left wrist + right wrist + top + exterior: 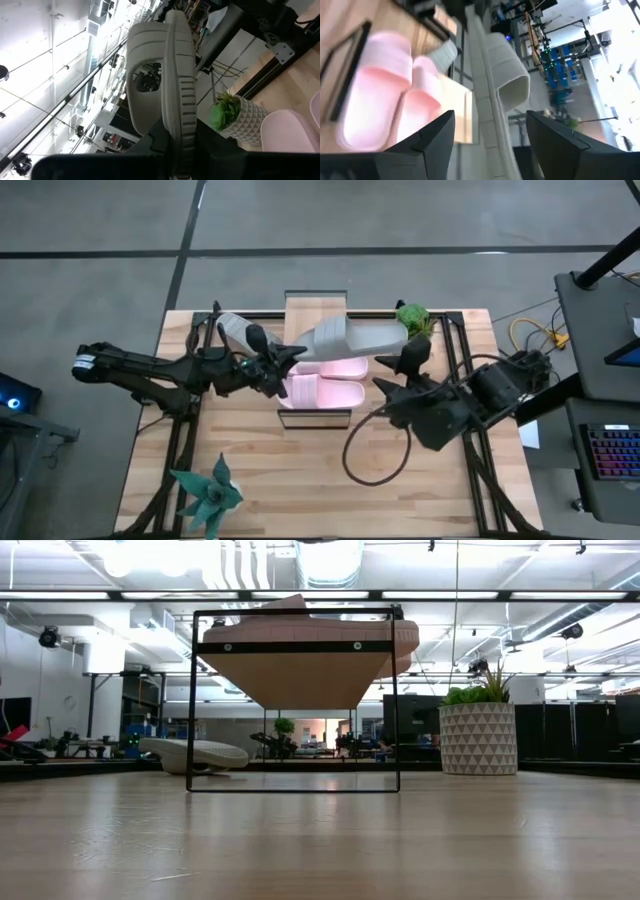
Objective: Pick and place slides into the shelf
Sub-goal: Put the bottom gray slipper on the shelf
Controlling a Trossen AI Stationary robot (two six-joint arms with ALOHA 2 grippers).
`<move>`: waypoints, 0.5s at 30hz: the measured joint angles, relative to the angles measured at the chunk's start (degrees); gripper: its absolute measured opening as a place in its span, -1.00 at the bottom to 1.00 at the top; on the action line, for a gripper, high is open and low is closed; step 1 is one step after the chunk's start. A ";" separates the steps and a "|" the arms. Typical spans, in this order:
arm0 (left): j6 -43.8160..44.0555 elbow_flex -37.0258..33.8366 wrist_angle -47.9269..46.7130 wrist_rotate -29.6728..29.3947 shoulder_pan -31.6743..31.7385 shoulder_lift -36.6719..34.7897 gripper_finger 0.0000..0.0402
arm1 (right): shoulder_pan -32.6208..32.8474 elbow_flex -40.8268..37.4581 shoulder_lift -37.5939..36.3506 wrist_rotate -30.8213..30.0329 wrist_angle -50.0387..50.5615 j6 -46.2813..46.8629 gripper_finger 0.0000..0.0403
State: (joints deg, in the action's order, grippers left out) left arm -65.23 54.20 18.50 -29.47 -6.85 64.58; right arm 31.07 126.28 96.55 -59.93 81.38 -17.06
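- Nearest you, a teal artificial plant (205, 495) sits at the near left corner of the wooden table (300, 480), and a black cable (375, 450) loops on the bare wood below the right arm.
- Next comes the shelf (315, 300), its long axis running away from you. Two pink slides (325, 390) lie on its near half, side by side and touching, with their long axes across the table.
- Your right gripper (400, 368) waits just to the right of the pink pair. Its fingers (435, 135) are spread wide and hold nothing.
- Just beyond the pink pair, the grey slide (350, 338) lies over the plank, long axis across the table. Its strap end is toward the left arm, and its other end reaches past the shelf's right edge toward the potted plant (412, 318).
- Your left gripper (292, 358) pinches that grey slide at the strap end. In the left wrist view the slide is on edge with its ribbed sole rim facing the camera.
- Farther left, a second grey slide (232, 330) rests on the table beside the shelf, apart from it, and points diagonally.
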 joint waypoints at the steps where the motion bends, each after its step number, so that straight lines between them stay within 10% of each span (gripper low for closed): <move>1: 0.18 0.04 -0.02 -0.03 0.00 0.00 -0.93 | 0.00 0.00 0.49 -0.13 0.82 -0.83 0.18; 15: 0.41 0.28 0.15 1.08 -0.30 1.14 -0.94 | -4.78 -0.07 2.88 -3.65 2.59 -5.52 0.16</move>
State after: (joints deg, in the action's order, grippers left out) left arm -64.82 54.48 18.65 -28.39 -7.15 65.72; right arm 26.29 126.21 99.44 -63.58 83.97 -22.58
